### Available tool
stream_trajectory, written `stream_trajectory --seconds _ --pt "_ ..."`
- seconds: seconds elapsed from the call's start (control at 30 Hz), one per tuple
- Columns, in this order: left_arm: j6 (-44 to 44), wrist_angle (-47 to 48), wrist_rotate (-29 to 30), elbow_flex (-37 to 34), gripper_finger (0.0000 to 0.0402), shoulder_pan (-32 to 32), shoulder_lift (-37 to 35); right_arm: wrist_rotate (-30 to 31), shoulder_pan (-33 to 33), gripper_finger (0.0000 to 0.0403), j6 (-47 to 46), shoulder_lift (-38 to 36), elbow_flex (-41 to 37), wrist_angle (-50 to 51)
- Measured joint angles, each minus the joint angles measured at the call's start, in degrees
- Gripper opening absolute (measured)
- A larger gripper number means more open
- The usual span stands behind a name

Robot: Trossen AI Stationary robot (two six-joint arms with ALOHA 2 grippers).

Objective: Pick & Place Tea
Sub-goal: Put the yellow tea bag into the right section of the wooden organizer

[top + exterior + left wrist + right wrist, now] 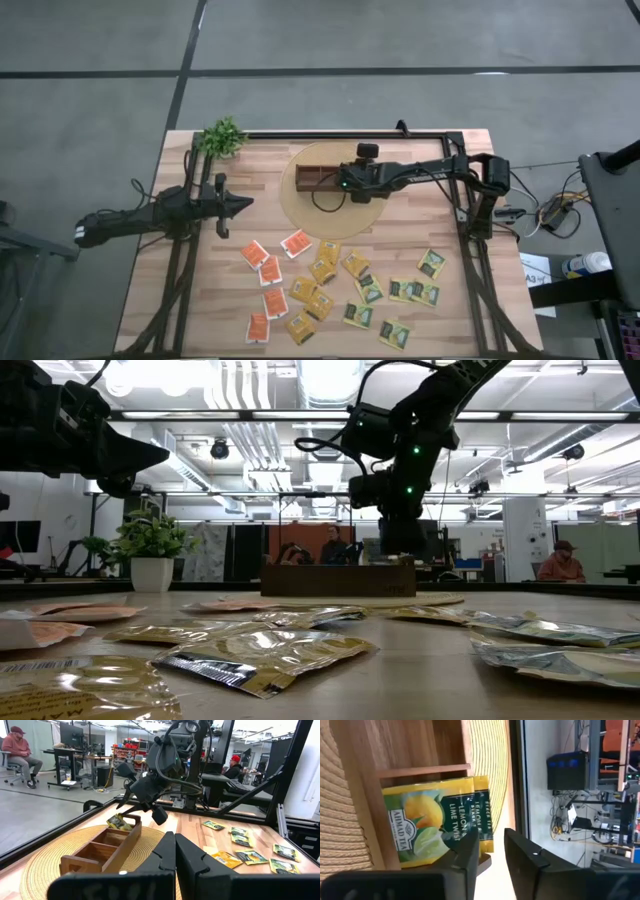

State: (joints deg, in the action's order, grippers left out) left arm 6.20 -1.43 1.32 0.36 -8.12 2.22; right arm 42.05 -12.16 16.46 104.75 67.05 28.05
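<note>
Several tea sachets lie flat on the near half of the table: orange-and-white (265, 268), yellow (313, 290) and green (402, 292). Two yellow-green lemon-lime sachets sit in the end compartment of the brown wooden box (322, 178), leaning over its wall (118, 822). My right gripper (492, 845) hovers open just over those sachets' edges, above the box end (142, 810). My left gripper (175, 852) waits shut at the table's left side (238, 205), clear of the sachets. My right gripper is open, with nothing in the gap between its fingers. One finger (467, 855) stands in front of a corner of a sachet (482, 837) in the box. I cannot tell whether it touches the sachet.
The box stands on a round woven mat (300, 208) at the table's far middle. A small potted plant (222, 137) is at the far left corner. Dark frame rails (470, 250) run along the table's sides. People sit in the room beyond.
</note>
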Motion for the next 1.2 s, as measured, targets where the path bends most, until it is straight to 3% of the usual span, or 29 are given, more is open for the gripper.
stream_trajectory --seconds 0.27,0.67,0.77,1.0,1.2 --pt "0.01 -0.02 0.0 0.0 0.0 0.02 0.0 4.44 0.84 0.0124 5.01 -2.7 1.71 1.69" --pt "0.0 0.0 0.0 0.0 0.0 0.01 0.07 5.58 8.17 0.0128 5.07 -16.04 5.05 10.04" --pt "-0.01 0.0 0.0 0.0 0.0 0.01 0.15 2.5 10.87 0.0131 3.68 -19.13 4.96 13.49" --pt "-0.01 0.02 0.0 0.0 0.0 0.02 0.15 -11.27 15.05 0.0137 -2.98 -22.75 3.46 23.6" --pt "-0.01 0.02 0.0 0.0 0.0 0.01 0.15 -15.76 19.43 0.0137 -4.7 -25.0 -0.35 27.21"
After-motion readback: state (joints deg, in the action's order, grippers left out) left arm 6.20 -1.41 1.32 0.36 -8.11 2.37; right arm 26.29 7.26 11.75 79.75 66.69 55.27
